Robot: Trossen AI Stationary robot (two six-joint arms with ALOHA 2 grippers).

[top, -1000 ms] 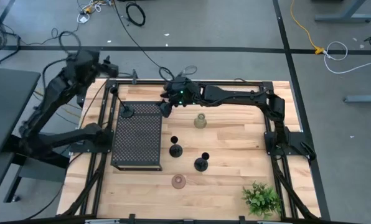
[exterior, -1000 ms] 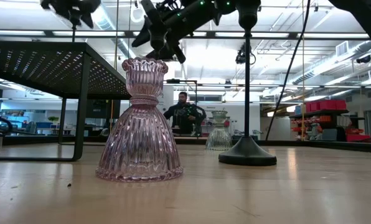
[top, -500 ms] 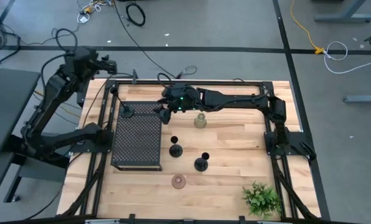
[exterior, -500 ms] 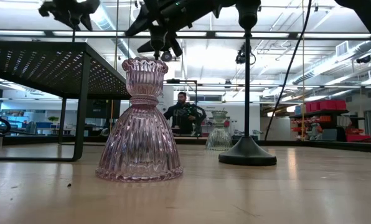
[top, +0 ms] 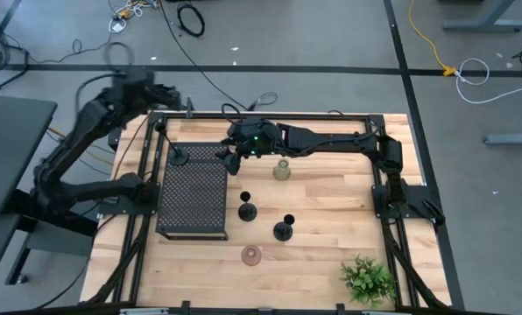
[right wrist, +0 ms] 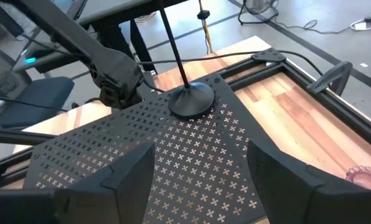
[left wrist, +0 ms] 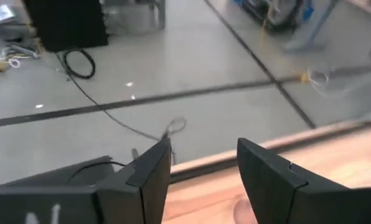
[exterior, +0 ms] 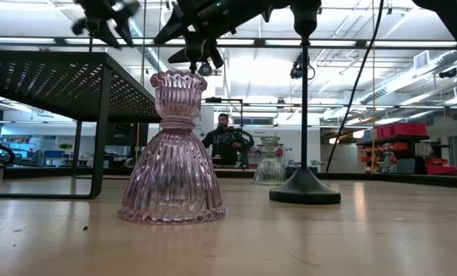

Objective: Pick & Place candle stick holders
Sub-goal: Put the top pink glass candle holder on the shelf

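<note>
On the wooden table (top: 331, 197), five candle stick holders show in the high view, all standing upright with their long axes vertical. One black holder (top: 180, 157) sits on the upper left corner of the black perforated metal stand (top: 193, 197); the right wrist view shows its round, smooth base and thin stem (right wrist: 187, 99) rising straight up from the cross-patterned sheet. Two more black holders stand on the bare wood near the frame's centre, one (top: 247, 210) just right of the stand and one (top: 284, 230) lower and farther right. A pale green glass holder (top: 282, 170) stands above them, near the upper middle. A pinkish glass holder (top: 251, 255) stands lower centre; in the low view it (exterior: 172, 149) fills the left-centre, ribbed, bell-shaped at the foot, narrow at the neck, with a scalloped rim pointing up.

The right gripper (top: 232, 154) hangs over the stand's upper right corner, its fingers spread apart and holding nothing. The left gripper (top: 180, 96) hangs beyond the table's upper left edge, its fingers (left wrist: 151, 174) also parted and empty.

A leafy green plant (top: 367, 279) sits at the lower right. A person (exterior: 226, 141) stands in the room behind.
</note>
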